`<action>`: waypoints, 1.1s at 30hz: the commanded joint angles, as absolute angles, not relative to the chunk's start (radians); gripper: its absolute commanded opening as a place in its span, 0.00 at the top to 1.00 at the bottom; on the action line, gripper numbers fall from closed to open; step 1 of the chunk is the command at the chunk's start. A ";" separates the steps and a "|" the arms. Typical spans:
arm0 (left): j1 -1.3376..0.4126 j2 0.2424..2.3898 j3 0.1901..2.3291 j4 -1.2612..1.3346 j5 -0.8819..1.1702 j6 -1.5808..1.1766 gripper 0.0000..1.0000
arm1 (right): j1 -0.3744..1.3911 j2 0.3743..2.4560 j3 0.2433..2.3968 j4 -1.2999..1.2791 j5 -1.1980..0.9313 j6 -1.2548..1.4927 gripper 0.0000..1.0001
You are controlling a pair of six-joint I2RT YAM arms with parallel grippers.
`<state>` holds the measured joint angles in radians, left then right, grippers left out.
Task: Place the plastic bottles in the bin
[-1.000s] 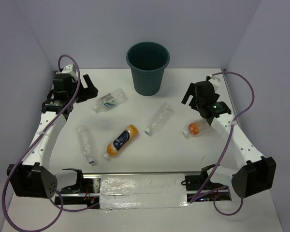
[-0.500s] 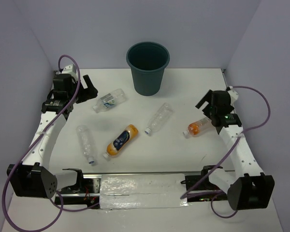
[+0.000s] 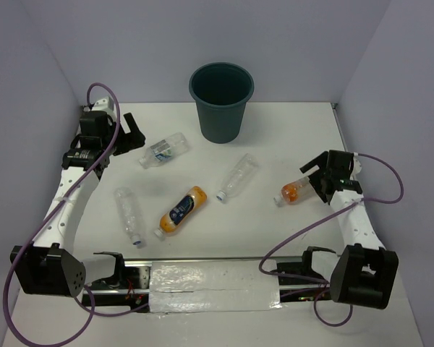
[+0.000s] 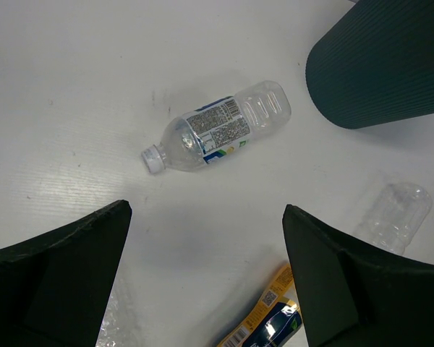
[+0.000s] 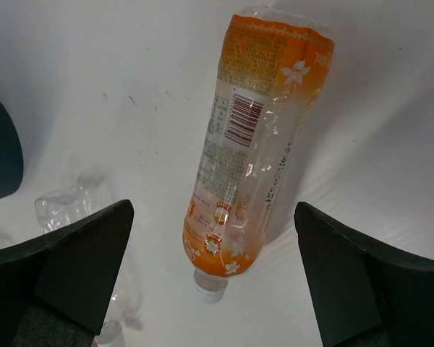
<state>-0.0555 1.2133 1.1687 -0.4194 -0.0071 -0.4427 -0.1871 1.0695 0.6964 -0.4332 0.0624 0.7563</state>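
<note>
The bin point(image 3: 222, 101) is stood upright, right of the left gripper point(image 3: 136, 131) and well apart from the right gripper point(image 3: 312, 181). The larger orange bottle point(image 3: 182, 210) is laid on its side, apart from both grippers. A labelled clear bottle point(image 4: 217, 134) is seen just ahead of the left gripper, whose jaws are spread wide and empty. The short orange bottle point(image 5: 257, 144) is framed between the right gripper's wide, unclosed fingers.
</note>
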 commanded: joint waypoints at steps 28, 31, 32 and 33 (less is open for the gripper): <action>-0.057 1.192 1.201 -0.408 -0.008 -0.431 0.01 | -0.048 1.141 0.999 -0.409 0.169 0.759 0.54; -0.055 1.190 1.206 -0.414 -0.008 -0.436 0.01 | 0.093 1.176 1.237 -0.443 0.257 0.721 0.53; -0.055 1.190 1.212 -0.419 -0.011 -0.436 0.01 | 0.127 1.225 1.302 -0.448 0.279 0.700 0.53; -0.057 1.192 1.218 -0.435 -0.018 -0.439 0.01 | 0.161 1.253 1.362 -0.452 0.303 0.689 0.53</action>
